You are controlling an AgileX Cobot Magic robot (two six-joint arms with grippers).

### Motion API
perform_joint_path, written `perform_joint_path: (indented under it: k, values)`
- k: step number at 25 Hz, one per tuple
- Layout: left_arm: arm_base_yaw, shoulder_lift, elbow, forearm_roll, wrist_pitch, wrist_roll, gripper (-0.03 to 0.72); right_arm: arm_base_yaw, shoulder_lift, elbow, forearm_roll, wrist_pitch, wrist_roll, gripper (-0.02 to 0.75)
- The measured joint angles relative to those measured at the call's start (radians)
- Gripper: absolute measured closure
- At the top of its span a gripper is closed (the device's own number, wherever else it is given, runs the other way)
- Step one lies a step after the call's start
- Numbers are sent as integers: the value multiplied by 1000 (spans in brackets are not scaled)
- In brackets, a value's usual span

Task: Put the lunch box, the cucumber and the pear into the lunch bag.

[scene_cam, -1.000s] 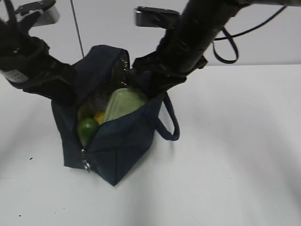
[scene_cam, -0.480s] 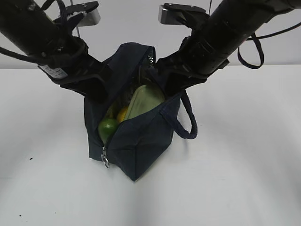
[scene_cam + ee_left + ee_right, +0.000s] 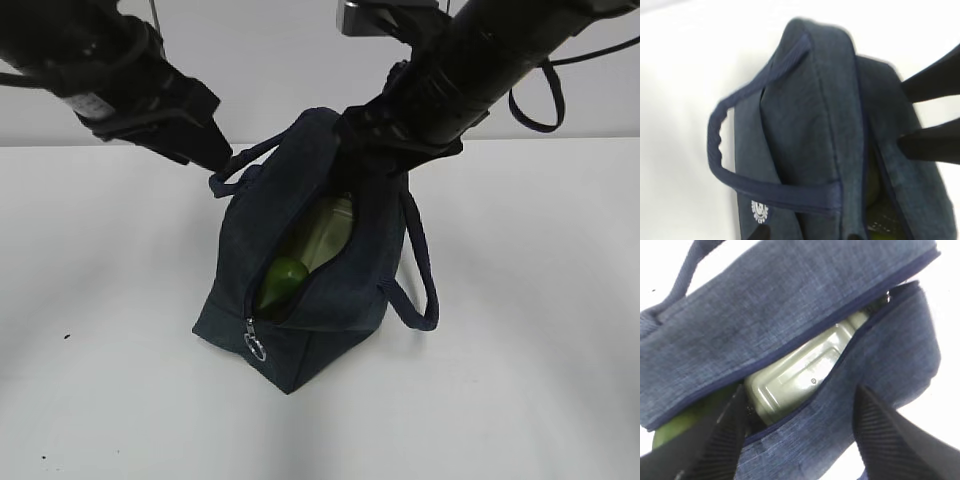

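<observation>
Bag [image 3: 300, 300] stands upright on the table [image 3: 520, 380], mouth narrowed to a slit along the top. Box [image 3: 805, 372] lies inside on a tilt, sage lid facing the opening. Cucumber [image 3: 283, 278] sits at the near end of the slit, tip just showing. Pear is not visible in any view; probably buried under the other two, but that cannot be confirmed.

Right gripper [image 3: 800, 435] is spread wide and holds nothing. One finger [image 3: 715, 440] sits at the slit beside the box, the other finger [image 3: 890, 440] outside the near wall, so it straddles the bag's edge. Left gripper [image 3: 215, 158] is by the far handle loop [image 3: 722, 145]. Its tips barely show at the bottom of the left wrist view; whether it pinches the handle or hangs clear cannot be told.

Loading looks about done. What remains is getting the arms out without disturbing the contents.

Advice:
- Lift the right gripper straight up, fingers kept wide, so the inner finger doesn't snag the fabric or the box rim.
- Free the left side only once the bag stands without help.
- Risk: a sideways drag tips the bag or rolls the cucumber out of the slit.
</observation>
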Motion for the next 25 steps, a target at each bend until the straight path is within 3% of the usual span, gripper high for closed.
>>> perform_joint_path:
  k: [5, 10, 18, 25]
  values:
    - [0, -104, 16, -2, -51, 32, 390, 0, -57, 0, -22, -2, -7, 223]
    - [0, -215, 140, -26, -124, 99, 390, 0, -169, 105, 4, -62, -47, 222]
    - [0, -386, 479, -266, -398, 373, 390, 28, -403, 502, 240, -377, -364, 241]
    - [0, -449, 660, -447, -494, 631, 390, 108, -485, 740, 475, -535, -599, 259]
